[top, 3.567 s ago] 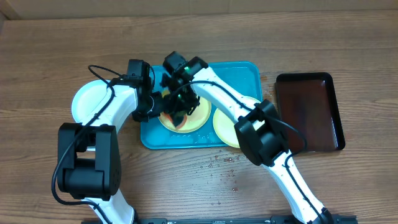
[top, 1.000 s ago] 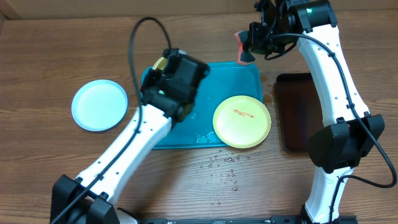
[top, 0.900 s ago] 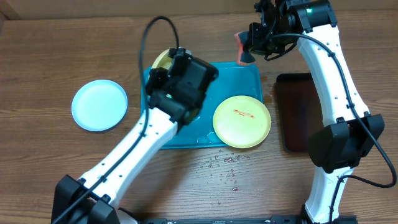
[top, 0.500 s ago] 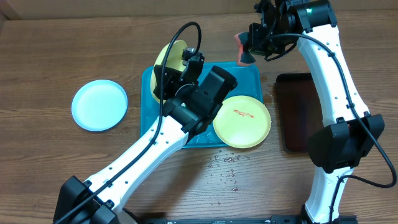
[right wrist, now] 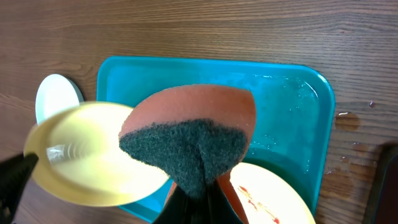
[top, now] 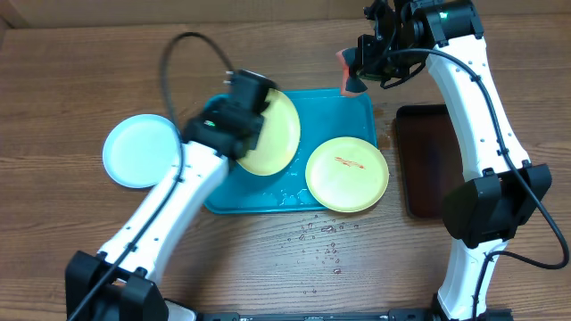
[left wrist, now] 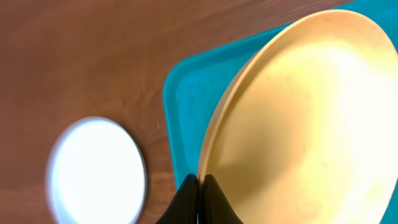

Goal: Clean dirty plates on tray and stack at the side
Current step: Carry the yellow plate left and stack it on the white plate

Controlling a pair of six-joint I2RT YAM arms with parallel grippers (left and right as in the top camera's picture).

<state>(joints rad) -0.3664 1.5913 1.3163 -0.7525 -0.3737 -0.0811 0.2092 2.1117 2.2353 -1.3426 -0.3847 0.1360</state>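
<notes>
Over the tray [top: 350, 111], left gripper [left wrist: 198, 182] pinches the yellow plate [left wrist: 298, 124], right gripper [right wrist: 194, 198] the sponge [right wrist: 186, 118]. Lower it level onto the pale plate [top: 141, 152].

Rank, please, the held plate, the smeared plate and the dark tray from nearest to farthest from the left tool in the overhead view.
1. Held yellow-green plate: clamped in the left tool.
2. Smeared plate: to its right, on the turquoise tray's right end.
3. Dark tray: farthest right.
</notes>
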